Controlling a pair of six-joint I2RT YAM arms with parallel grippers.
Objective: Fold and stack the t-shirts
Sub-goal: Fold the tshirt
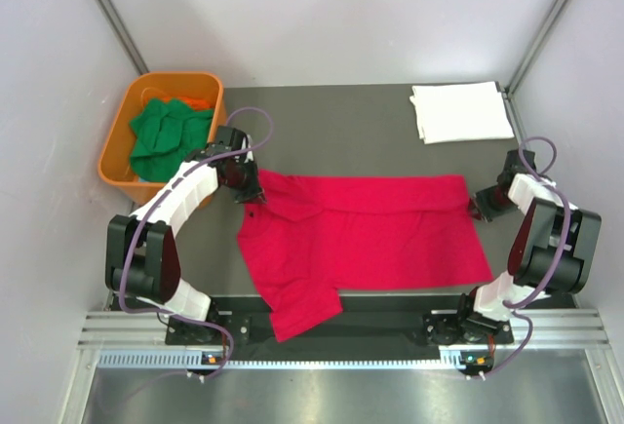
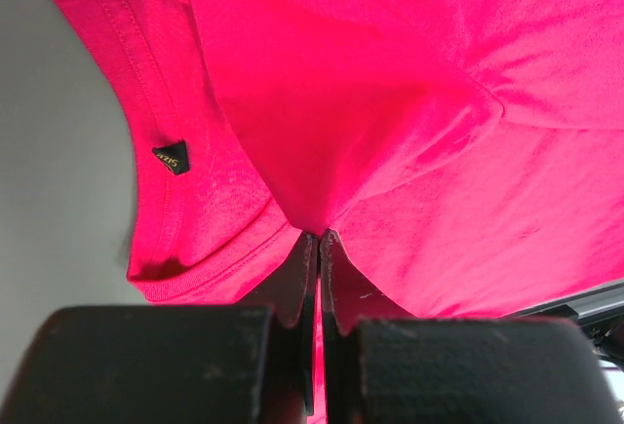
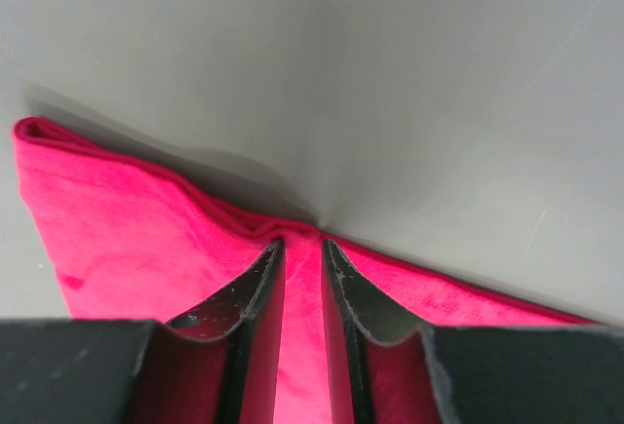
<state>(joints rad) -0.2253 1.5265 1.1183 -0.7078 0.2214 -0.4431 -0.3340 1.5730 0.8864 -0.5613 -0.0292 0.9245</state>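
While the left gripper (image 2: pixel 319 239) and right gripper (image 3: pixel 300 244) each clench an end of the bright red cloth t-shirt (image 1: pixel 370 234), they should travel together, holding it taut.

Overhead; wrist close-ups on red t-shirt (image 1: pixel 370 239)

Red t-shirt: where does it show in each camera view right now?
Top external: red t-shirt spread mid-frame on the grey table.
Left wrist: fills most of the frame, pinched by left gripper.
Right wrist: lower left, edge between right gripper fingers.
Shared landmark: the grey table.
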